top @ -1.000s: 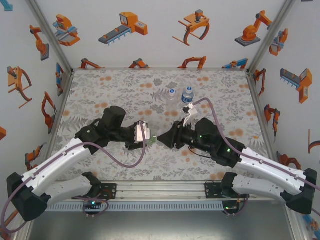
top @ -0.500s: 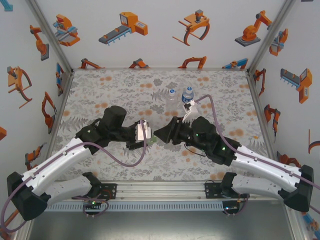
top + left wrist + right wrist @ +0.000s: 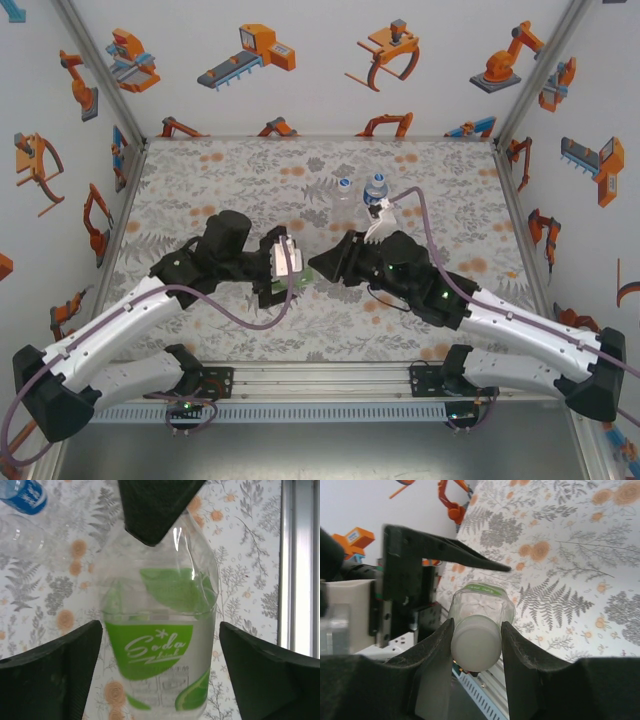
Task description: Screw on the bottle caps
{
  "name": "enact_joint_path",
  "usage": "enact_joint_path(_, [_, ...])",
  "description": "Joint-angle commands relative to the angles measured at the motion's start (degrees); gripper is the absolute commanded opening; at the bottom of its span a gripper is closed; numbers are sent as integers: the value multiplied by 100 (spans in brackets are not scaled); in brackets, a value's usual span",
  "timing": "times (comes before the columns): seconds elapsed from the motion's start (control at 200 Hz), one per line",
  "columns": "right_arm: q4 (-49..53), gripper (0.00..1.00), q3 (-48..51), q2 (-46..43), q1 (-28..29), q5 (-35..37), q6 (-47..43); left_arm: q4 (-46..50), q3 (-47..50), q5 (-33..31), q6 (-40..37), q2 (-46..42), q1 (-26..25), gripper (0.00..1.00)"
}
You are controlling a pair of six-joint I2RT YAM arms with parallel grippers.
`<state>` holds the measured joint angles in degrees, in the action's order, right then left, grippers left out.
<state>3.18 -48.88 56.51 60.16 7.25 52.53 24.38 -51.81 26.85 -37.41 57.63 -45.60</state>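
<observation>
Just as seen a second ago from overhead, the right gripper [image 3: 477, 630] faces the left gripper [image 3: 291, 279] and the two meet nose to nose. The right gripper's fingers [image 3: 432, 665] pinch a white cap [image 3: 476, 644] from both sides, and the cap sits at the mouth of the green-tinted bottle [image 3: 159, 630], which runs away beyond those fingertips. The left gripper's fingers [image 3: 52, 675] stand wide apart on either side of the bottle's green label, clear of it, with the floral mat [image 3: 240, 545] behind. The blue-label bottle [image 3: 376, 187] and the plain clear bottle [image 3: 344, 188] stand side by side beyond the right gripper's fingers, where they stood before. From the left wrist, one dark finger of the right gripper covers the green-tinted bottle's neck and cap, and the blue-label bottle is cut off at the upper corner. Whether the cap is threaded on or merely touching the mouth cannot be told, and the two far bottles wear blue caps
</observation>
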Motion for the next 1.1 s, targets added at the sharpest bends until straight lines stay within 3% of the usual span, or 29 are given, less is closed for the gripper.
enact_joint_path(0.0, [437,18,-401,159,-22,420,-408,-284,-45,4,128,-206,60,97])
enact_joint_path(0.145, [1252,16,-1073,633,-207,765,-1176,-353,-13,-43,178,-293,109,97])
enact_joint_path(0.431, [2332,14,-2868,2360,-1059,369,-2480,-448,23,-236,325,-389,203,97])
enact_joint_path(0.566, [2671,13,-3761,3230,-1265,517,-3121,-376,-42,-425,471,-294,244,97])
enact_joint_path(0.781, [2933,13,-5004,4513,-1692,252,-3572,-265,-295,-1067,1060,-13,411,97])
enact_joint_path(0.921, [2950,13,-5653,5215,-1853,235,-3827,-113,-679,-1791,2020,335,540,97])
enact_joint_path(1.096, [3155,13,-6478,6034,-1982,205,-3998,80,-845,-1679,2044,651,641,97])
